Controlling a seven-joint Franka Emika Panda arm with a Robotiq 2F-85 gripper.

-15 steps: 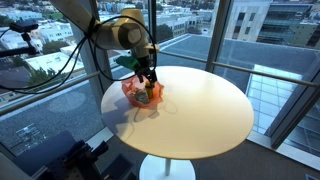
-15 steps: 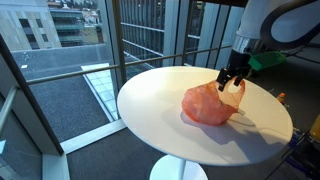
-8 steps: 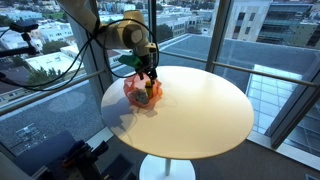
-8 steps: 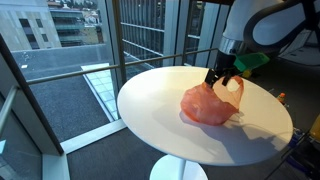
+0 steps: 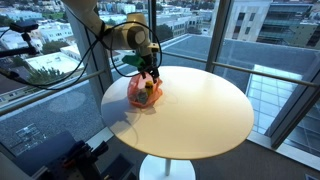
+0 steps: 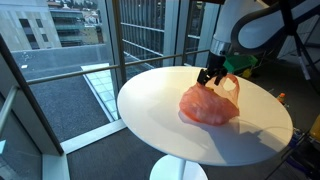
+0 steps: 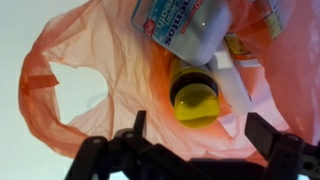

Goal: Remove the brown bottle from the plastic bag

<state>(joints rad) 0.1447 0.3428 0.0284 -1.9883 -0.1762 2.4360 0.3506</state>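
The approach step is judged in hand, the jaws being held spread just above the brown bottle (image 7: pixel 195 95), seen mid-frame inside the plastic bag (image 7: pixel 90 70), so lowering and closing around it are called for.

Bag (image 6: pixel 208 104): orange, translucent, crumpled in a heap, mouth open. Bottle (image 7: pixel 195 95) inside it (yellow cap, brown shoulder), cap toward the opening.

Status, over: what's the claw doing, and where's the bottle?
Gripper open over the bag. Bottle inside bag, yellow cap facing camera, not gripped. Labelled container crowding it.
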